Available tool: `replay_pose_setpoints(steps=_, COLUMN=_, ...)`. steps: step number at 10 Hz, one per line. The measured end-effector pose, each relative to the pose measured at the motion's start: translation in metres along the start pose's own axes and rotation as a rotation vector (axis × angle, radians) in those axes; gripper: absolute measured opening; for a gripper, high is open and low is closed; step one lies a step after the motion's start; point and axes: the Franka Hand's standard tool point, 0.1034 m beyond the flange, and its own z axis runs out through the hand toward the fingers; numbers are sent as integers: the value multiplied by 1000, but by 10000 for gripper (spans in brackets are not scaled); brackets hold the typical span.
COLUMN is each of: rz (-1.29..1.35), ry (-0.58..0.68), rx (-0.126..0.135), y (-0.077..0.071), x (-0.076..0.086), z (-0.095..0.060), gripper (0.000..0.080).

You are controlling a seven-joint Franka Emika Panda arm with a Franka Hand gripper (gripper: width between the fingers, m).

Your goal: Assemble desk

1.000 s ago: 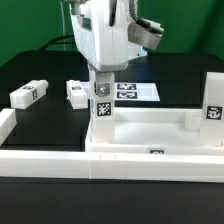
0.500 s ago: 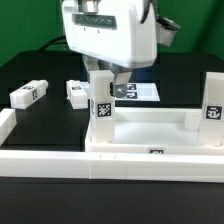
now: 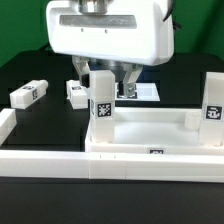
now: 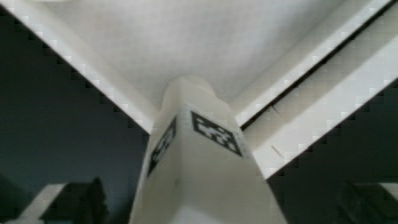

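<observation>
The desk top [image 3: 150, 128], a white rimmed tray, lies in the middle of the exterior view. A tagged white leg [image 3: 101, 106] stands upright in its corner at the exterior view's left. My gripper [image 3: 108, 80] hangs just above that leg, open, one finger on each side of the leg's top and apart from it. A second leg [image 3: 213, 100] stands upright at the corner on the exterior view's right. Two loose legs [image 3: 28, 93] [image 3: 77, 91] lie on the black table. The wrist view looks down the upright leg [image 4: 199, 150] onto the desk top [image 4: 196, 40].
The marker board [image 3: 138, 90] lies flat behind the desk top. Long white border rails [image 3: 40, 160] run along the front and the exterior view's left. The gripper's wide white body hides the back of the table.
The jaws have opened off the upright leg, which stays standing in its corner socket. The gripper's body has turned and now fills more of the exterior view.
</observation>
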Motion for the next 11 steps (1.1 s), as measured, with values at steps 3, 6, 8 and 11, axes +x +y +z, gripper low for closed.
replay_pose_setpoints(steps=3, rz=-199, ry=3, rx=-10, y=0, x=-1, z=1, gripper=648)
replay_pose_setpoints(steps=6, rz=-452, ry=4, rx=-28, y=-2, x=-2, z=2, gripper=648)
replay_pose_setpoints(steps=8, rz=-627, ry=22, rx=-61, y=-5, x=-1, z=1, gripper=648)
replay_pose_setpoints(steps=11, rz=-849, ry=14, rx=-69, y=0, x=2, z=1, gripper=648)
